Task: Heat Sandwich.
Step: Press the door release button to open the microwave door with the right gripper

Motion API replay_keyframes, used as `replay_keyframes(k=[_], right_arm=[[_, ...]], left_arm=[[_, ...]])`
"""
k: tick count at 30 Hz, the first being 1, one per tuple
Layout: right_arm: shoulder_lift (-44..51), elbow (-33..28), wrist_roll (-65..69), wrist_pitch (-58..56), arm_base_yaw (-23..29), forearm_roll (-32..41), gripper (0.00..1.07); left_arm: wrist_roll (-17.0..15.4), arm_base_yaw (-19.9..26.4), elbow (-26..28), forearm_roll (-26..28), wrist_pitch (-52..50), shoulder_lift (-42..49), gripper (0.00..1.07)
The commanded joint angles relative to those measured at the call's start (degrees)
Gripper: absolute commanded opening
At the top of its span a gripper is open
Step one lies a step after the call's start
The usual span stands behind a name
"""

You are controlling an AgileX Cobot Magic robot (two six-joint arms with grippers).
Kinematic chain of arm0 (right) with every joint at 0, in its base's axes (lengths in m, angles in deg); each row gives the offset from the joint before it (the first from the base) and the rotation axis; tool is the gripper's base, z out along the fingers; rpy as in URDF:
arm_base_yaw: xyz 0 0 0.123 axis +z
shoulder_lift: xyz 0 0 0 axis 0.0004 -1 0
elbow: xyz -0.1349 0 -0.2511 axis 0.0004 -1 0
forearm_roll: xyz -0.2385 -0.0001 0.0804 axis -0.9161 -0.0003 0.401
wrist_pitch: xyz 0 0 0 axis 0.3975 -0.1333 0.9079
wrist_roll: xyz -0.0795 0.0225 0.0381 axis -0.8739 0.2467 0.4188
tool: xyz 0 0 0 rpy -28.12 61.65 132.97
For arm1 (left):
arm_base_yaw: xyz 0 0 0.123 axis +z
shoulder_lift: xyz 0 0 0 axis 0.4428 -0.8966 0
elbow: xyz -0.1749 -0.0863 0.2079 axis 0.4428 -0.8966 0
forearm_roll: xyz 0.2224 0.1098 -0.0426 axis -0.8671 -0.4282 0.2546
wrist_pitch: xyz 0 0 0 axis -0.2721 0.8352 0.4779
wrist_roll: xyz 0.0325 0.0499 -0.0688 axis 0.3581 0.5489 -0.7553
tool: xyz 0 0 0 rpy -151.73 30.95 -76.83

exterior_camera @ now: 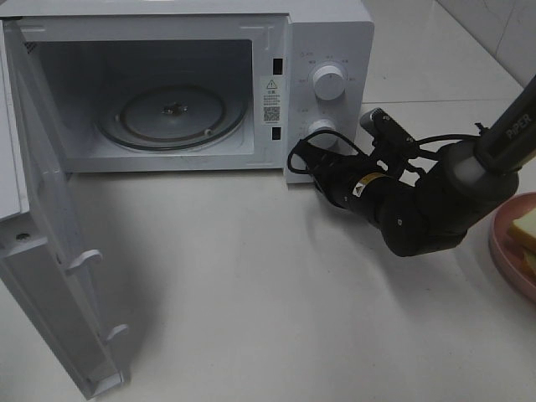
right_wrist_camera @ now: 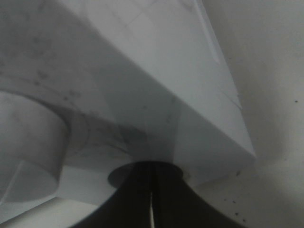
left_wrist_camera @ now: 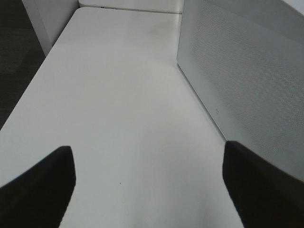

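Microwave (exterior_camera: 352, 50) sits at 11 o'clock on the white table (exterior_camera: 251, 293), door (exterior_camera: 42, 251) swung wide open toward 8 o'clock, glass turntable (exterior_camera: 172, 113) bare inside. Control panel has an upper knob (exterior_camera: 327, 81) and a lower knob (exterior_camera: 321, 130). Right arm comes in from 3 o'clock and points at the panel's bottom corner, just under the lower knob. Right gripper (right_wrist_camera: 151, 194) is clenched, the two black fingers pressed together with only a thin seam between them and nothing in them; its wrist view shows it right up against the microwave front, touching or not can't tell. Sandwich (exterior_camera: 523, 226) is at the 3 o'clock edge, lying on the pink plate (exterior_camera: 507, 251), only partly in view, well apart from the microwave and not held by either arm. Left gripper (left_wrist_camera: 147, 148) is released, fingers spread wide over bare table, holding nothing, a white perforated panel (left_wrist_camera: 247, 80) alongside it
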Motion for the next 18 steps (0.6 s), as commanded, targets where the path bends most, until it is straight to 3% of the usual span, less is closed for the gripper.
replay_keyframes(k=[1,18], right_arm=[[3.15,-0.34,-1.09,8.88,-2.01,4.35,0.00],[9.28,-7.62,-2.12,4.24,-1.95,0.06,0.00]], left_arm=[[-0.17,-0.23,-0.23,0.11,-0.74,0.97,0.80],[-0.17,-0.23,-0.23,0.11,-0.74,0.97,0.80]])
